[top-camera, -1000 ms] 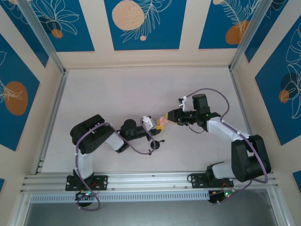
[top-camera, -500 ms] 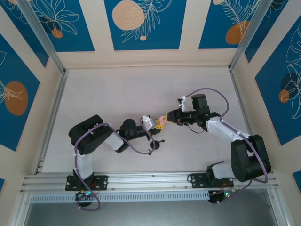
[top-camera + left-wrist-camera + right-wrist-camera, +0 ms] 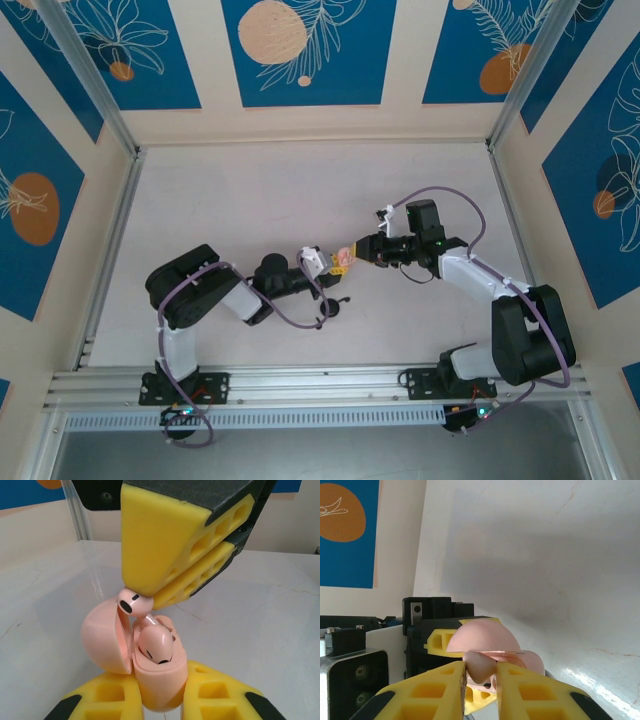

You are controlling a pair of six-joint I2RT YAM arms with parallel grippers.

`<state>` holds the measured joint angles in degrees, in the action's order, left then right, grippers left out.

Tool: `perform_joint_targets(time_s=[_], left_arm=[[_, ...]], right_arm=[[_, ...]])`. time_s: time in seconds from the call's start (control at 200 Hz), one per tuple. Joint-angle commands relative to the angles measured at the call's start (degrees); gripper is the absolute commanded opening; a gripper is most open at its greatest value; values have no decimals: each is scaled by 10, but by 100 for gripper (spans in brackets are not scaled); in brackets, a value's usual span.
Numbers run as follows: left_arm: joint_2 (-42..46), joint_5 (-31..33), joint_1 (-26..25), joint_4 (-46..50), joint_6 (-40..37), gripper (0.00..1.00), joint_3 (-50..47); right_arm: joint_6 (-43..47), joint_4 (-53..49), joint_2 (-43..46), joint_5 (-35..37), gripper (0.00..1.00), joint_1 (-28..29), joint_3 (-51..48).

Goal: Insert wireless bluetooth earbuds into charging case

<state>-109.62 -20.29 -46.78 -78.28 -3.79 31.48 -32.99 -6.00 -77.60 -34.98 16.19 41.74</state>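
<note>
My left gripper (image 3: 159, 702) is shut on the base of a pale pink charging case (image 3: 161, 680), held above the table with its lid (image 3: 102, 640) swung open. One pink earbud (image 3: 157, 647) sits in the case. A second pink earbud (image 3: 131, 602) hangs just above the case with its stem reaching down into the opening. My right gripper (image 3: 481, 676) is shut on that earbud (image 3: 481, 666), its yellow fingers (image 3: 165, 545) right over the case. In the top view the case (image 3: 343, 260) is between the left gripper (image 3: 322, 264) and the right gripper (image 3: 358, 252) at mid-table.
A small dark round object (image 3: 333, 307) lies on the table just in front of the left gripper, beside its purple cable. The pale tabletop (image 3: 250, 190) stretches open behind both arms, bounded by metal rails and patterned walls.
The right gripper has edged slightly toward the case with the earbud and its jaws have narrowed a little. The left arm has held still.
</note>
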Motion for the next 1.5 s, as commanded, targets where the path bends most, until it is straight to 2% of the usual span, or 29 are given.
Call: perform_joint_targets(time_s=[0.0, 1.49], left_arm=[[17, -4, -7, -23, -15, 10, -2], [30, -12, -7, -23, -28, 10, 13]], right_arm=[[17, -25, 1, -17, 22, 6, 13], [47, -87, 50, -7, 23, 7, 30]])
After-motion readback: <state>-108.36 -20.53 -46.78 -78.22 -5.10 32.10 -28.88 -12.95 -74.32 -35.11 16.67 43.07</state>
